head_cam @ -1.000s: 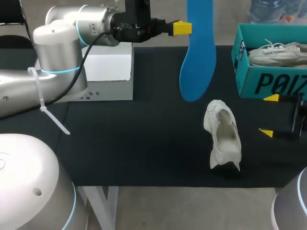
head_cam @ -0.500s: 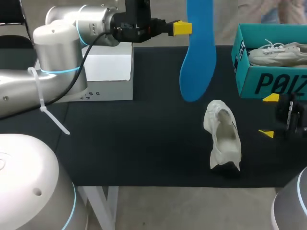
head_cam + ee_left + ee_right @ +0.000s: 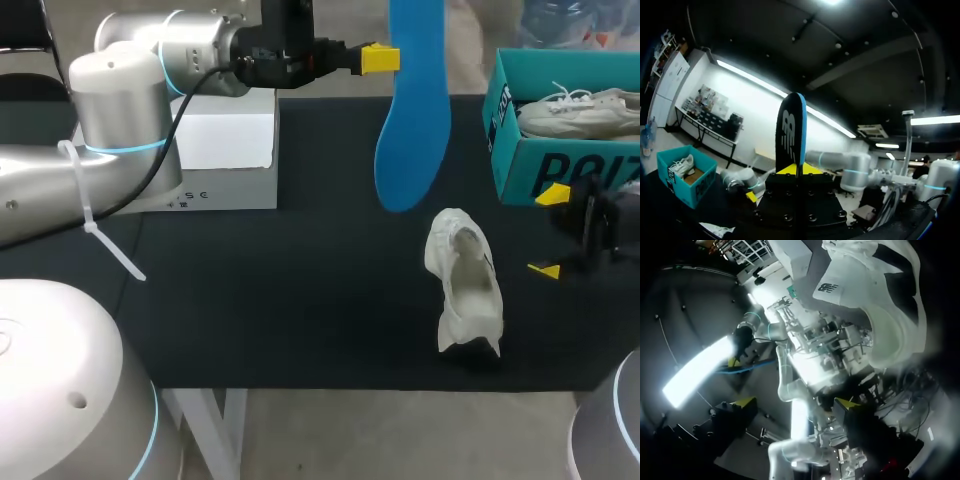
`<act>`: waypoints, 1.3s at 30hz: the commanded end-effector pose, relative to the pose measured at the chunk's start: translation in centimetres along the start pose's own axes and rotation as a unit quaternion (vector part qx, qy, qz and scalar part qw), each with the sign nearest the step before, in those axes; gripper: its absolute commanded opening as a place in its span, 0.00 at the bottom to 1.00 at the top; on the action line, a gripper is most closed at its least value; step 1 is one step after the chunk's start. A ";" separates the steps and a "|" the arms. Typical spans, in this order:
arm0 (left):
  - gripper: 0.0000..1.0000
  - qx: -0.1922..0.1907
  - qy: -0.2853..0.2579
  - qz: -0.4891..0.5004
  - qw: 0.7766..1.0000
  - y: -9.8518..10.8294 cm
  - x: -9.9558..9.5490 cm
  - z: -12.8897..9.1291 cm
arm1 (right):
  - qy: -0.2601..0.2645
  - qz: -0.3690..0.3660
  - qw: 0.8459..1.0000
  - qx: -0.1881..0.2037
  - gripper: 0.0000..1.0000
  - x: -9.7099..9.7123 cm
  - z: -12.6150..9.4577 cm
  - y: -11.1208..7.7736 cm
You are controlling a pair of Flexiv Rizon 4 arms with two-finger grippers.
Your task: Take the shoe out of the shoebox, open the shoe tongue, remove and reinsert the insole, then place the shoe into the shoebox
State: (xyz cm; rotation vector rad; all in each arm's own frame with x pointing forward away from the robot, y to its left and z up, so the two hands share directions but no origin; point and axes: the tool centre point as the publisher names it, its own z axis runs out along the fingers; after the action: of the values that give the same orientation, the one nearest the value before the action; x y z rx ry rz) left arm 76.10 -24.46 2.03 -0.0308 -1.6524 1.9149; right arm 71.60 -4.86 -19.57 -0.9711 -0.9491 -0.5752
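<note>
Pinching the blue insole (image 3: 410, 140) by its upper part, the left end effector (image 3: 392, 58) holds a seemingly light, bendy thing; the right end effector (image 3: 550, 232) stands open near the shoe (image 3: 465, 285).

Head camera was fixed above and behind, looking down on the table (image 3: 300, 310). Left wrist camera faced outward, the blue insole (image 3: 792, 130) right before it. Right wrist camera sat close to the shoe (image 3: 845, 285). Head view shared both; the shoebox (image 3: 682, 172) showed in head and left wrist views.
</note>
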 end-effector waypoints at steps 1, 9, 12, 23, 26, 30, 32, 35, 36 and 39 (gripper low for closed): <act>0.00 0.000 0.000 0.000 1.000 0.0 0.0 0.0 | -0.008 -0.006 0.998 -0.061 1.00 0.2 0.9 -1.0; 0.00 0.000 0.000 0.000 1.000 0.0 0.0 0.0 | 0.011 -0.027 0.995 -0.093 1.00 -0.9 1.2 -1.5; 0.00 0.000 0.000 0.000 1.000 0.0 0.0 0.0 | 0.018 -0.026 0.995 -0.094 1.00 -0.8 1.2 -1.2; 0.00 0.000 0.000 0.000 1.000 0.0 0.0 0.0 | 0.005 -0.046 0.995 -0.084 1.00 -1.7 2.6 0.7; 0.00 0.000 0.000 0.000 1.000 0.0 0.0 0.0 | 0.006 -0.052 0.995 -0.090 1.00 -1.9 2.9 1.1; 0.00 0.000 0.000 0.000 1.000 0.0 0.0 0.0 | -0.012 -0.059 0.991 -0.116 1.00 -1.8 3.5 2.0; 0.00 0.000 0.000 0.000 1.000 0.0 0.0 0.0 | -0.024 -0.056 0.990 -0.130 1.00 -1.8 3.8 2.5; 0.00 0.000 0.000 0.000 1.000 0.0 0.0 0.0 | -0.028 -0.051 0.989 -0.134 1.00 -1.9 3.8 3.4; 0.00 0.000 0.000 0.000 1.000 0.0 0.0 0.0 | -0.029 -0.048 0.989 -0.139 1.00 -1.9 3.7 3.7; 0.00 0.000 0.000 0.000 1.000 0.0 0.0 0.0 | -0.026 -0.046 0.989 -0.140 1.00 -1.8 3.6 4.4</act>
State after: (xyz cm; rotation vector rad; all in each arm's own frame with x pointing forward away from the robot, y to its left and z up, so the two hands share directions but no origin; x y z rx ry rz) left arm 76.10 -24.46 2.03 -0.0308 -1.6524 1.9149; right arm 72.36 0.10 -22.05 -1.2013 -0.9812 -0.7815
